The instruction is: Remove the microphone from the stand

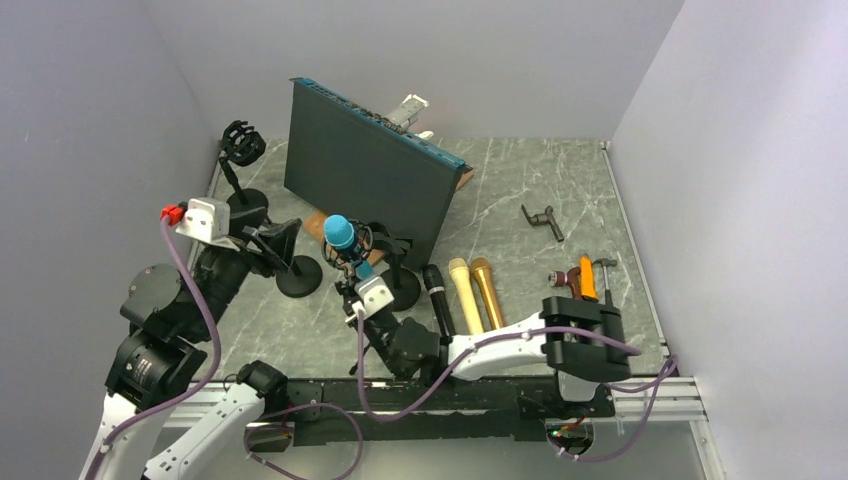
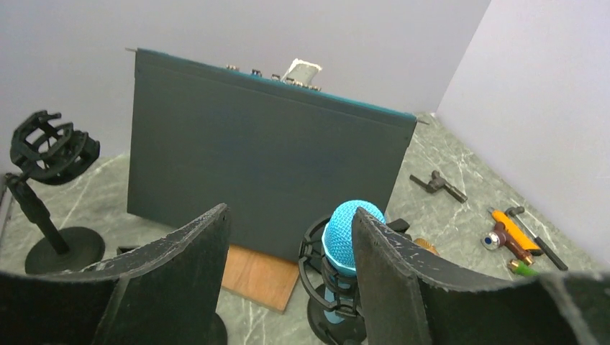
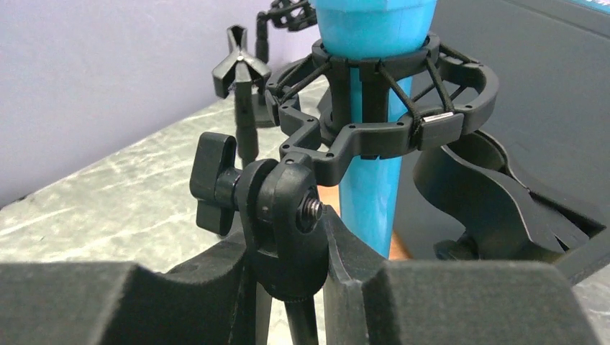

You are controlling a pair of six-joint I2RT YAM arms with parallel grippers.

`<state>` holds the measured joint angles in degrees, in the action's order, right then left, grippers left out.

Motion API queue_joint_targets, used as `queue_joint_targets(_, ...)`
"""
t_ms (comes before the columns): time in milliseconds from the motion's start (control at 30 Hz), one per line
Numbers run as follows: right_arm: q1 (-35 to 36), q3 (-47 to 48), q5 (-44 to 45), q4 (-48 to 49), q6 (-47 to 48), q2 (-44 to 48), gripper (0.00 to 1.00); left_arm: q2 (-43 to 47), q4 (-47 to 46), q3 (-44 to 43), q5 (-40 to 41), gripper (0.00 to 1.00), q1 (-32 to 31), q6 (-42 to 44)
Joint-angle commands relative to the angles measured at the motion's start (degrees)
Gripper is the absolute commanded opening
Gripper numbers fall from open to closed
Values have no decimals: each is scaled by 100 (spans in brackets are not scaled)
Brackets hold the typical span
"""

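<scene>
Right end effector (image 3: 288, 248) clamps stand (image 3: 282, 208); left end effector (image 2: 289, 215) gapes at nine o'clock; rigid, slick microphone (image 3: 370, 205) seems graspable by head.

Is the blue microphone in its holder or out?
In. The blue microphone stands upright inside the black shock mount ring, its round head sticking out on top.

Pale lavender walls (image 1: 480, 60) enclosing the left, back and right sides, grey marble-patterned table (image 1: 540, 180) lying between them, soft even light falling across its surface
</scene>
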<state>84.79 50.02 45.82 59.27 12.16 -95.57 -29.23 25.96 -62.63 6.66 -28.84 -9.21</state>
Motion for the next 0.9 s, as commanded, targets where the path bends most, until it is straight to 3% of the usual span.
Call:
queue_joint_targets(0, 98, 445, 1289, 1760, 688, -281, 0, 134, 30, 150, -35, 66, 21, -182)
queue_joint_targets(333, 110, 95, 1381, 970, -264, -441, 1, 26, 70, 385, -237, 65, 20, -341)
queue_joint_targets(567, 125, -215, 1625, 1829, 292, -791, 5, -28, -80, 611, -388, 65, 19, -490)
queue_joint_targets(633, 171, -305, 1675, 1847, 291, -777, 15, -95, -50, 575, -497, 66, 20, -510)
queue_joint_targets(700, 242, -447, 1616, 1648, 209, -633, 33, -189, -20, 569, -602, 68, 20, -533)
queue_joint_targets(867, 272, -523, 1093, -166, -641, 62, 58, -515, 119, 471, -1102, 75, 23, -678)
